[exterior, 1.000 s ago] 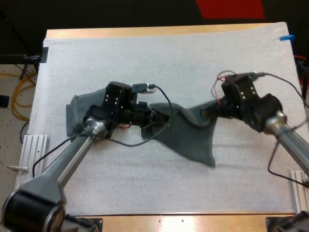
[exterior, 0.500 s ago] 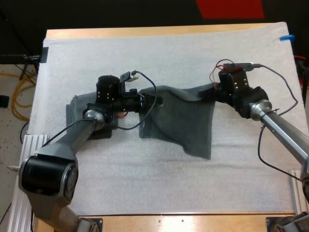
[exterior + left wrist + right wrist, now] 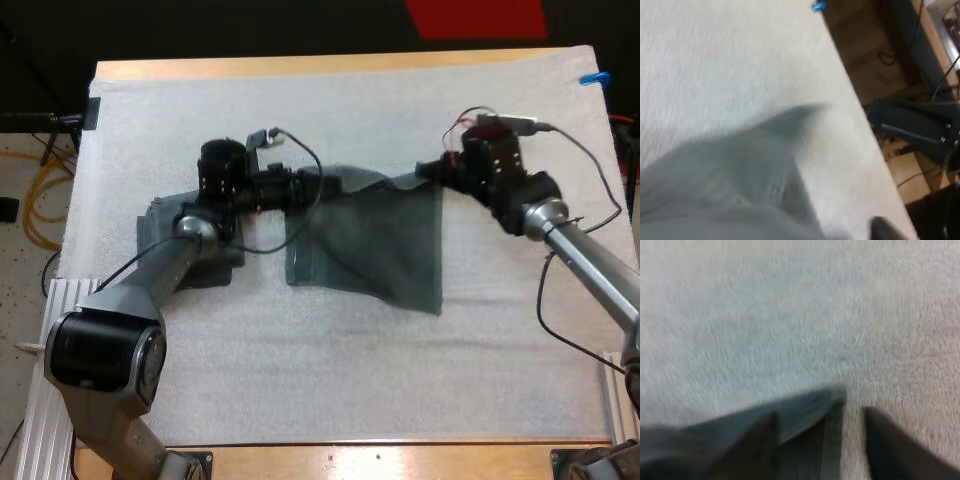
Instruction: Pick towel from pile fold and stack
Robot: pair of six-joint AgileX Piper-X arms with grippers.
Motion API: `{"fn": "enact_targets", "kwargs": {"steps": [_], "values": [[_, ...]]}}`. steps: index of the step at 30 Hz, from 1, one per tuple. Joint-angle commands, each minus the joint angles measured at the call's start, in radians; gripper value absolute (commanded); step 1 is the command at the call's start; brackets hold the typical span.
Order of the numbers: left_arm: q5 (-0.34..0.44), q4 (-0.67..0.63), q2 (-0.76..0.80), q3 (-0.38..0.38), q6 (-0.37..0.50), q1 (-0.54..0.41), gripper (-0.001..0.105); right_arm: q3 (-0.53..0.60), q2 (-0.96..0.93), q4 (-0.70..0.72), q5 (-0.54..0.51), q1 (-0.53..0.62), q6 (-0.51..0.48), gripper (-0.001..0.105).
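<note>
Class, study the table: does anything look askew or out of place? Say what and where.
The towel stretched between the left gripper and right gripper is askew: its near edge slants, coming farther forward below the right gripper. A second towel lies under the left arm. Nothing looks spilled or damaged.

dark towel (image 3: 375,245) above white mat (image 3: 330,370)
</note>
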State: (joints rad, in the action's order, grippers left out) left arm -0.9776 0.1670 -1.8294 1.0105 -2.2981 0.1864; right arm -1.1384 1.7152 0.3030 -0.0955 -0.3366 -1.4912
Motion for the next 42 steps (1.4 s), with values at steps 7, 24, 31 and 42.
{"fn": "enact_targets", "kwargs": {"steps": [7, 24, 31, 42], "values": [[-0.135, 0.019, 0.021, 0.155, -0.062, 0.000, 0.055, -0.144, -0.042, 0.108, 0.054, 0.046, -0.019, 0.070], [0.201, -0.511, 0.491, 0.159, 0.422, 0.000, 0.055, -0.173, -0.433, 0.540, 0.091, 0.042, -0.105, 0.069], [0.434, -0.952, 0.675, 0.159, 0.673, 0.000, 0.066, -0.155, -0.551, 0.706, 0.152, -0.001, -0.092, 0.069], [0.437, -1.204, 0.799, 0.029, 0.709, 0.000, 0.070, 0.142, -0.665, 0.722, 0.155, -0.129, 0.060, 0.069]]}}
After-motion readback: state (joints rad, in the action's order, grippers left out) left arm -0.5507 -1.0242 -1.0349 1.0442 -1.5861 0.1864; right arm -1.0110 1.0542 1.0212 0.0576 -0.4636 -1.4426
